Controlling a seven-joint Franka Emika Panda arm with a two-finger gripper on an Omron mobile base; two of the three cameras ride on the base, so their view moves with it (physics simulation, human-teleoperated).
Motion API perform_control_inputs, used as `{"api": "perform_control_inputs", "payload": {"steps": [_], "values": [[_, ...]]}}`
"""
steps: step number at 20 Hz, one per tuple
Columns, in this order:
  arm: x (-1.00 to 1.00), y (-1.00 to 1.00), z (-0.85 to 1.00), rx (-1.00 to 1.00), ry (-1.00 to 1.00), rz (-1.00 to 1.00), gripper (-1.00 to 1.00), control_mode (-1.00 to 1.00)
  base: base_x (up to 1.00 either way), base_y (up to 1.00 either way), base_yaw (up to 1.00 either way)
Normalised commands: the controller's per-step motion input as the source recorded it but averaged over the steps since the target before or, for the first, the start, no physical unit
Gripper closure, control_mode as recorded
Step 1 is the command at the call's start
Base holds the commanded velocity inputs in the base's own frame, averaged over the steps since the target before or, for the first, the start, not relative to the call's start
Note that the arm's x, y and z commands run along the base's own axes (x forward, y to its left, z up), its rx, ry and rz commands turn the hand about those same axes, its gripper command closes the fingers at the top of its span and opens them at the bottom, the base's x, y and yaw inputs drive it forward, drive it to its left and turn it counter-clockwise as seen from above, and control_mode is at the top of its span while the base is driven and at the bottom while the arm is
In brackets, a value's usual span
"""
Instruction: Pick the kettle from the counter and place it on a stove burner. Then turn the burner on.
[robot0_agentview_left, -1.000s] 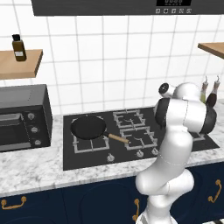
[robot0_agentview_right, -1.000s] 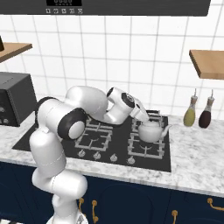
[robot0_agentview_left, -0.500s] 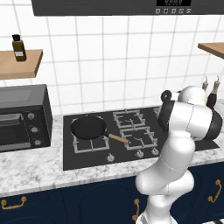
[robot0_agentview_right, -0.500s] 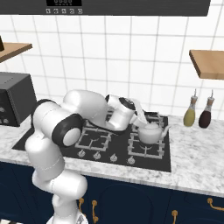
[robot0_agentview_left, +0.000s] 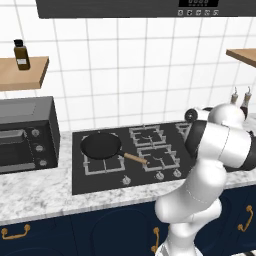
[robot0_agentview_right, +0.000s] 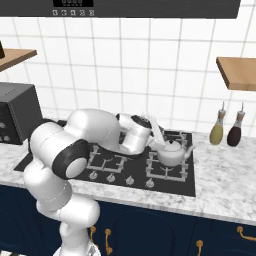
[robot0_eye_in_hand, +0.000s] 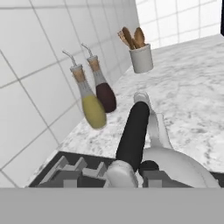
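The kettle (robot0_agentview_right: 171, 153) is seen at the centre right of the right base view, resting on a stove burner (robot0_agentview_right: 169, 169) in the right part of the black stove (robot0_agentview_right: 60, 161), so the placing appears done. The gripper (robot0_agentview_right: 156, 131) is seen just above and to the left of the kettle, near its handle (robot0_eye_in_hand: 133, 131). Whether the jaws are released or clenched cannot be told from the pictures.

The kettle is judged to be stiff metal, rather light if empty, and smooth, therefore slippery on the round body. The thin arched handle is the best place for a hold.

The counter (robot0_agentview_right: 220, 185) is white speckled stone, hard and flat. A pan (robot0_agentview_left: 101, 146) lies on the left burners in the left base view. Two bottles (robot0_agentview_right: 228, 128) stand at the right, before the tiled wall (robot0_agentview_right: 150, 65).
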Motion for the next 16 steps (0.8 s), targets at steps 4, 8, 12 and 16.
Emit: {"api": "perform_control_inputs", "payload": {"steps": [4, 8, 12, 16], "values": [[-0.05, 0.31, 0.0, 0.0, 0.0, -0.03, -1.0, -1.0, 0.0, 0.0, 0.0], [0.0, 0.31, 0.0, 0.0, 0.0, -0.02, -1.0, -1.0, 0.0, 0.0, 0.0], [-0.01, 0.4, 0.0, 0.0, -0.03, -0.01, -1.0, -1.0, 0.0, 0.0, 0.0], [-0.15, 0.44, 0.09, 0.0, -0.03, 0.0, -1.0, -1.0, 0.0, 0.0, 0.0]]}}
